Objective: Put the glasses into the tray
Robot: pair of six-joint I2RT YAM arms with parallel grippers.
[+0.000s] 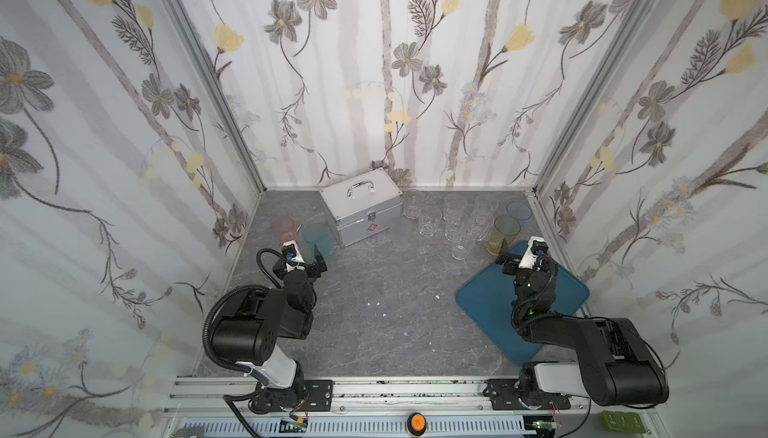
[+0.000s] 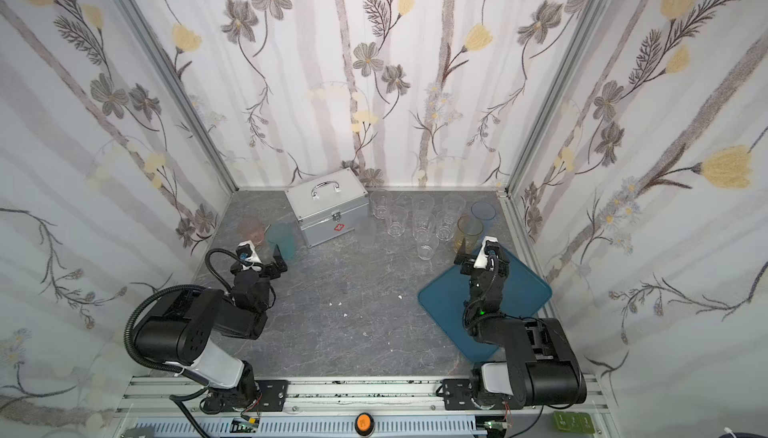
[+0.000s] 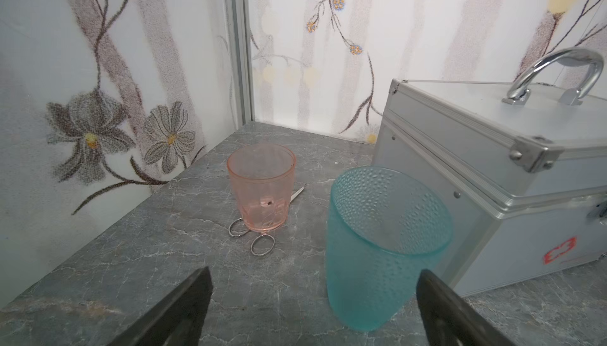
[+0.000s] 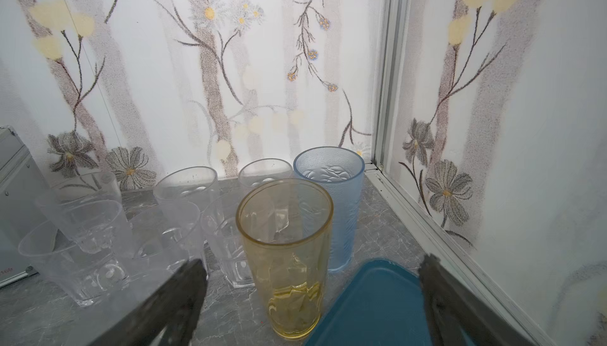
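Note:
Both grippers are open and hold nothing. My left gripper [image 1: 309,259] [image 2: 268,259] [image 3: 315,273] faces a dimpled teal glass [image 1: 318,240] [image 3: 377,249] that stands close to one finger. A pink glass [image 1: 284,228] [image 3: 262,190] stands further back. My right gripper [image 1: 519,255] [image 2: 478,255] [image 4: 312,262] hovers over the far corner of the teal-blue tray [image 1: 478,303] [image 2: 440,303] [image 4: 377,301]. A yellow glass [image 1: 500,236] [image 4: 289,262] stands on the table just ahead between its fingers, untouched. A blue glass [image 1: 518,210] [image 4: 331,203] and several clear glasses [image 1: 453,220] [image 4: 98,236] stand behind it.
A silver case [image 1: 357,211] [image 3: 492,163] with a handle stands at the back, between the two groups of glasses. Steel scissors [image 3: 259,242] lie under and beside the pink glass. Flowered walls close in the table on three sides.

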